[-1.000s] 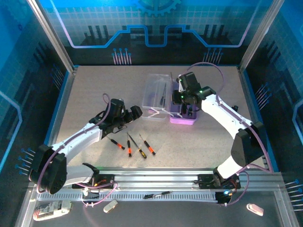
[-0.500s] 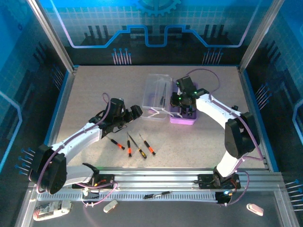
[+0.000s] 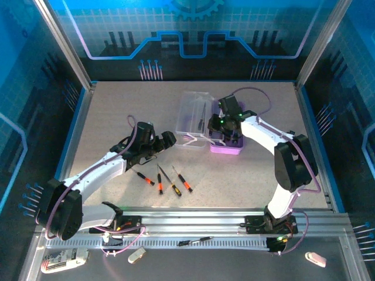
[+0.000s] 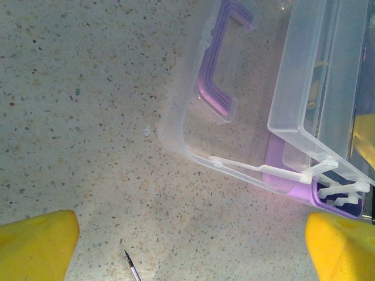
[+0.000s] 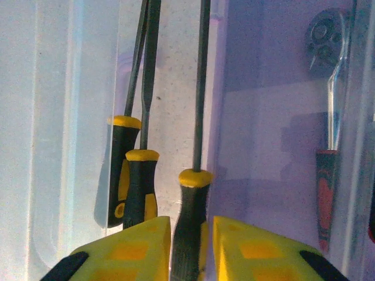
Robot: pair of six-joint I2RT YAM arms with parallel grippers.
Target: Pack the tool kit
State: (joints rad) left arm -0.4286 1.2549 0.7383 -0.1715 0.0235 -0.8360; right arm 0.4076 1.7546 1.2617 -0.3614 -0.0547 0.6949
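- Currently the R gripper (image 5: 191,225) sits over the case (image 3: 227,149), its yellow pads on either side of a driver handle (image 5: 190,199). Can't tell whether the pads clamp it or stand just off it.
- That driver lies along the seam where the clear lid (image 3: 188,120) meets the case's purple half. Let go there, it may roll either way, or rest across the seam & stop the lid shutting.
- On the lid side, just beside it, lie two more drivers (image 5: 140,187). Backing out at an angle could catch a handle & knock them askew.
- In the purple half the ratchet (image 5: 328,117) lies apart from the pads. Low risk unless the wrist swings that way.
- The L gripper (image 3: 168,139) hangs wide open w/ nothing held, just left of the case near its purple handle (image 4: 214,88). A careless reach could shove the light case while the R arm is inside it.
- Near-left of the case, four loose drivers (image 3: 159,182) lie flat on the table (image 3: 117,117). Shafts are thin, so the pads may slip or flick one away.
- Well to the near side of the case, one more driver (image 3: 196,240) lies on the front rail (image 3: 246,225). Easy to miss, prob an awkward reach.
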